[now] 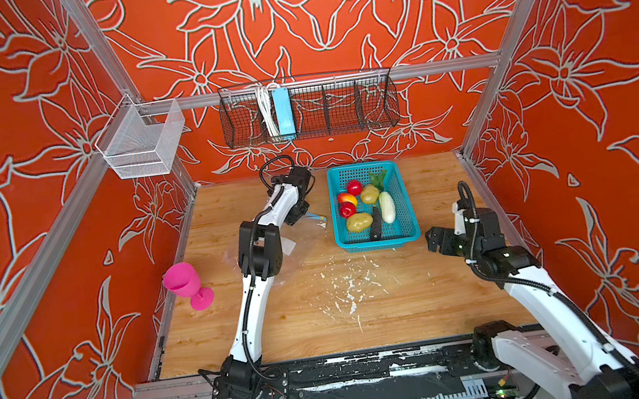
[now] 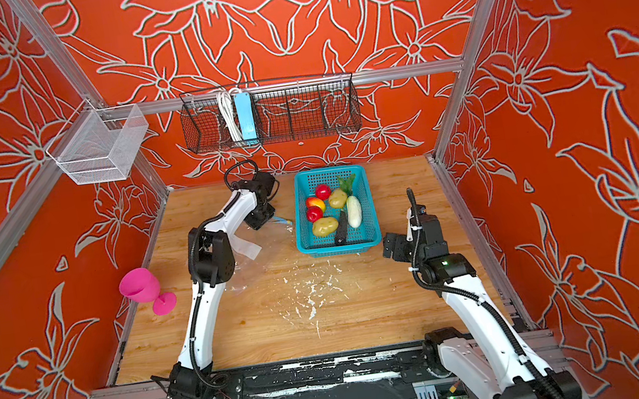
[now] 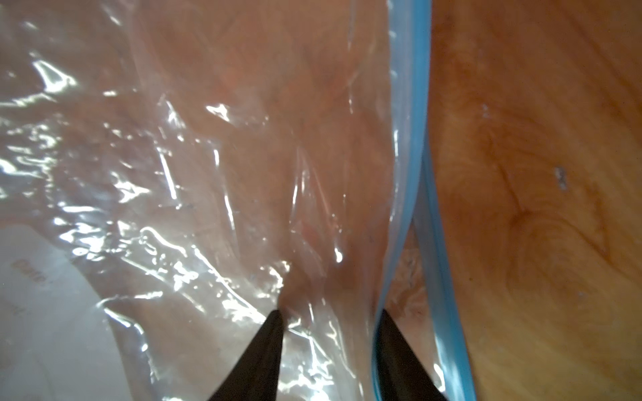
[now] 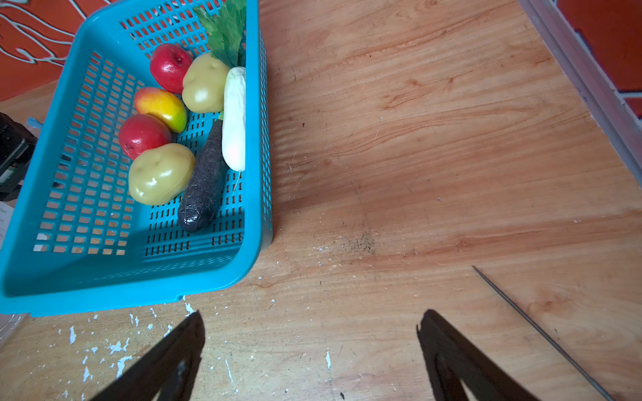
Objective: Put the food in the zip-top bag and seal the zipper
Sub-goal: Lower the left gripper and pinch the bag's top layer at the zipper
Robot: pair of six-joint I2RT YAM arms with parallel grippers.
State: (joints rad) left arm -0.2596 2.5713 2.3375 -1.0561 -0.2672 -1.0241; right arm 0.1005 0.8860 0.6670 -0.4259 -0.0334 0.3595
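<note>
The food lies in a teal basket [image 1: 378,243] [image 4: 104,298]: red apples [image 4: 170,66], a red-yellow fruit [image 4: 161,107], two potatoes [image 4: 159,173], a white radish [image 4: 233,118] and a dark eggplant [image 4: 205,180]. The clear zip-top bag [image 1: 303,248] [image 3: 208,156] lies flat, left of the basket. Its blue zipper [image 3: 413,139] [image 1: 313,216] gapes near my left gripper [image 3: 330,312] [image 1: 300,211]. That gripper's jaws stand partly apart, one fingertip on the film and the other at the blue strip, with crumpled plastic between. My right gripper [image 4: 312,319] [image 1: 432,240] hangs wide open and empty, right of the basket's near corner.
A pink goblet [image 1: 186,283] leans at the table's left edge. White paint flecks [image 1: 346,285] mark the middle of the wooden table. A thin metal rod [image 4: 538,330] lies near the right gripper. Wire baskets [image 1: 310,111] hang on the back wall.
</note>
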